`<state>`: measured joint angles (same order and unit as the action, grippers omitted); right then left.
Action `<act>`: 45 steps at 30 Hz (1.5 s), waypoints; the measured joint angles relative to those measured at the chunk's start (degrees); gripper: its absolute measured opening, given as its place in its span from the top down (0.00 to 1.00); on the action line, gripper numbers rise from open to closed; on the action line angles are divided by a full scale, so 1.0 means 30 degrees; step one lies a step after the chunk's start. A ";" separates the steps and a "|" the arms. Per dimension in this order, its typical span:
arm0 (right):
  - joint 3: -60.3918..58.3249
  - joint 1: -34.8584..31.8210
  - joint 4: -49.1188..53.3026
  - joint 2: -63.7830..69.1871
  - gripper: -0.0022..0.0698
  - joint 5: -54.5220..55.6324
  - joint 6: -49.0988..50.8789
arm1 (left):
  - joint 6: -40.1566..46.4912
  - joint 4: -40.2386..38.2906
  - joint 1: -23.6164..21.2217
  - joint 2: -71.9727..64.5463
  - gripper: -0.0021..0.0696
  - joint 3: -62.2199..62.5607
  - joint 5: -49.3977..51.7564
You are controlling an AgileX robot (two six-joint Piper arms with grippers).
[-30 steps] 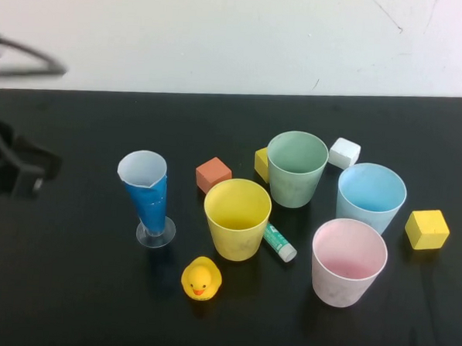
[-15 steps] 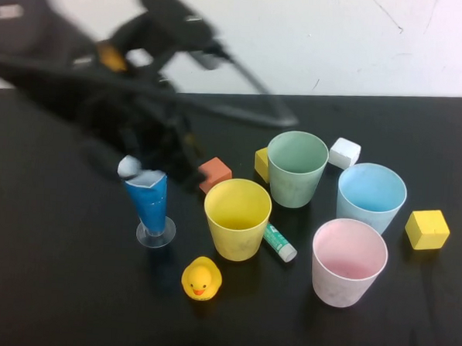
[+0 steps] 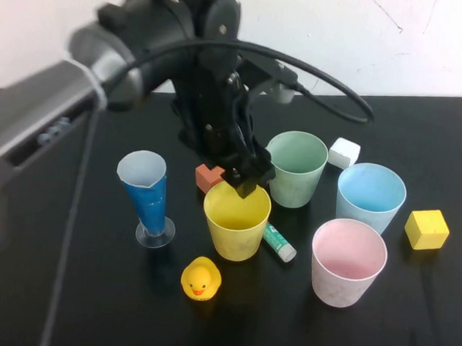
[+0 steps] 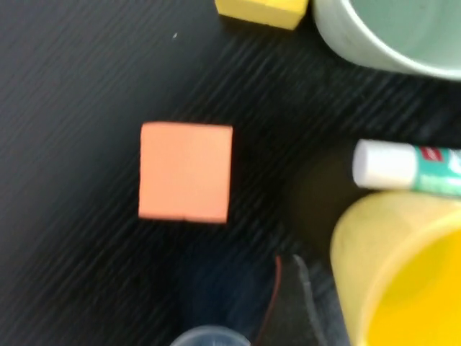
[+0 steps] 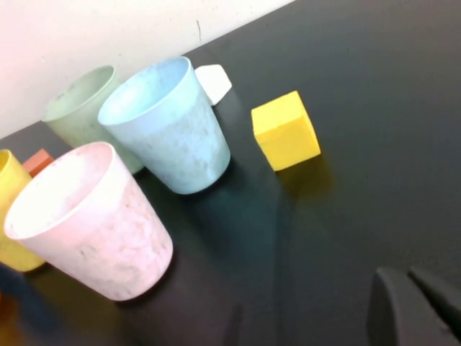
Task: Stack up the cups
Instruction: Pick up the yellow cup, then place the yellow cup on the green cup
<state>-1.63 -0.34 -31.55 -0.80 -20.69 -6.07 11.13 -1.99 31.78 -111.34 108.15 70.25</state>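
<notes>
Four cups stand upright and apart on the black table (image 3: 69,304): green (image 3: 296,167), yellow (image 3: 236,218), light blue (image 3: 371,196) and pink (image 3: 348,260). My left gripper (image 3: 242,183) is open at the yellow cup's far rim. In the left wrist view one finger (image 4: 289,303) shows just outside the yellow cup's wall (image 4: 400,267); the other is hidden. My right gripper (image 5: 421,285) is shut and empty, low over the table to the right of the pink cup (image 5: 94,216) and the blue cup (image 5: 169,130). It is out of the high view.
A tall blue conical cup (image 3: 146,196) stands left of the yellow cup. An orange cube (image 3: 206,175), a glue stick (image 3: 278,243), a yellow duck (image 3: 201,278), a white cube (image 3: 344,152) and a yellow cube (image 3: 427,229) lie around the cups.
My left arm has swung in from the left edge and come down over the table; its gripper now sits at the yellow cup's far rim. The cups have not moved.
</notes>
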 joint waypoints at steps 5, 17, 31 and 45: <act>0.0000 0.0000 -0.0012 0.0000 0.97 -0.0009 -0.0220 | -0.0393 0.0424 0.0000 -0.1558 0.44 0.0326 0.0121; 0.0000 0.0000 -0.0044 0.0000 0.97 -0.0042 -0.0491 | -0.0905 0.1028 0.0005 -0.1360 0.95 0.0543 0.0154; 0.0000 0.0000 -0.0221 0.0000 0.97 -0.0077 -0.0978 | -0.2329 -0.0260 0.0005 0.1915 0.96 0.2594 -0.3804; 0.0000 0.0000 -0.0649 0.0000 0.97 -0.0145 -0.1379 | -0.2394 -0.0963 0.0005 -0.1614 0.96 0.2594 -0.5297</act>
<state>-1.63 -0.34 -33.50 -0.80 -21.12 -10.21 3.95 -4.88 31.79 -116.18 115.94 54.36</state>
